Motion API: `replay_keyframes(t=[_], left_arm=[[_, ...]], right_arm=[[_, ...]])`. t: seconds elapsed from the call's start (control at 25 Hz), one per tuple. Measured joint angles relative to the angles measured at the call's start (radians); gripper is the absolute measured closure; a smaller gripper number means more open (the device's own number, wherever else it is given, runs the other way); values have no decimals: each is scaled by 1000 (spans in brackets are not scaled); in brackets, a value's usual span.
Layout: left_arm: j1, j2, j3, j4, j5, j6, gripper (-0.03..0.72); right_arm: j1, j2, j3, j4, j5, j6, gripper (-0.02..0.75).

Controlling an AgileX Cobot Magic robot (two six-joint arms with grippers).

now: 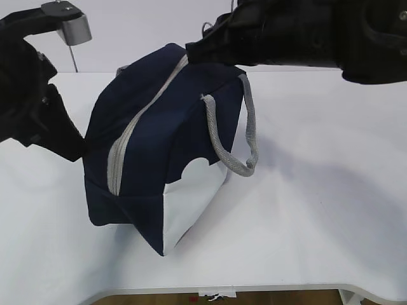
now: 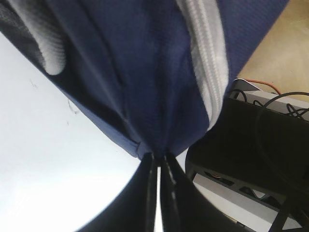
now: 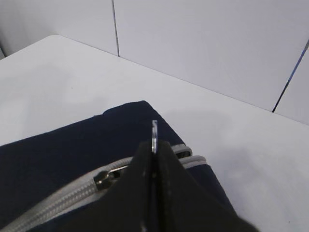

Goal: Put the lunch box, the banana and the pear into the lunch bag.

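The navy-blue lunch bag (image 1: 159,146) stands tilted in the middle of the white table, its grey zipper (image 1: 127,136) shut along most of its length. My left gripper (image 2: 157,157) is shut on the bag's fabric at its left end (image 2: 145,96). My right gripper (image 3: 154,145) is shut on the metal ring pull (image 3: 154,133) at the bag's far top end, just beyond the zipper slider (image 3: 104,179). A grey woven handle (image 1: 238,140) hangs down the bag's right side. The lunch box, the banana and the pear are out of view.
The white table (image 1: 318,190) spreads around the bag, with its front edge low in the exterior view. A white wall stands behind. In the left wrist view, a black base with cables (image 2: 260,145) sits off the table's edge.
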Motion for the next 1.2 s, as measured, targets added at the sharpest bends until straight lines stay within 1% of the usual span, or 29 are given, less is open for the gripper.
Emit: replay_keyframes(t=[0.36, 0.68, 0.84, 1.0, 1.04, 1.12, 1.2], left_arm=[[4, -39, 0, 5, 42, 0, 697], [4, -69, 0, 9, 45, -10, 698], [4, -69, 0, -44, -5, -18, 697], [4, -69, 0, -143, -56, -22, 688], [4, -64, 0, -172, -67, -22, 666], [4, -56, 0, -221, -97, -22, 586], [4, -49, 0, -255, -134, -22, 465]], right_arm=[[-9, 17, -12, -4, 31, 0, 748], [-61, 17, -12, 8, 20, 7, 748], [-61, 17, -12, 8, -24, 29, 748], [-61, 17, -14, 8, -33, 50, 748], [-61, 17, -14, 8, -37, 53, 748], [-61, 17, -14, 8, -46, 57, 748], [-61, 17, -14, 8, -50, 58, 748]])
